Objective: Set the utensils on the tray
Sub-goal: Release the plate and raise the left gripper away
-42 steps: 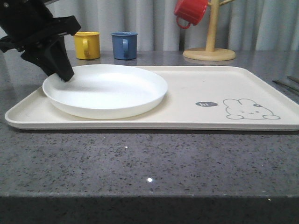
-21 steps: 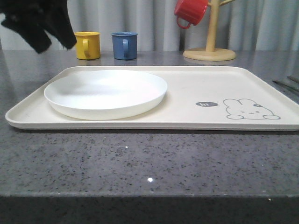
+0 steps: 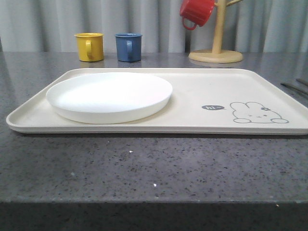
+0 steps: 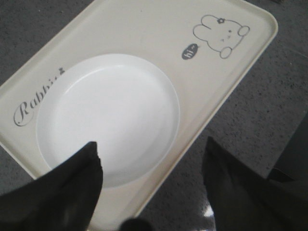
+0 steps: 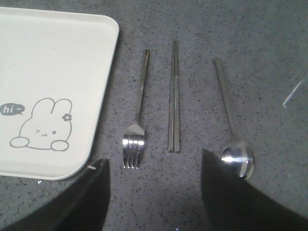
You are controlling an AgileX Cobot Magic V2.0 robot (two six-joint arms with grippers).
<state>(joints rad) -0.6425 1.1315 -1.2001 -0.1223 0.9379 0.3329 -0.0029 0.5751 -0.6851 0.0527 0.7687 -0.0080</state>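
Note:
The cream tray with the rabbit drawing lies across the table, a round white plate on its left half. In the right wrist view a silver fork, a pair of chopsticks and a spoon lie side by side on the grey counter just beside the tray's corner. My right gripper hangs open above them, holding nothing. My left gripper is open high over the plate and the tray's front rim, also with nothing in it.
A yellow mug and a blue mug stand behind the tray. A wooden mug tree with a red mug hanging on it stands at the back right. Ends of utensils show at the far right edge.
My left arm has lifted up and away from the plate's left rim and left the front view. The plate stays on the tray.

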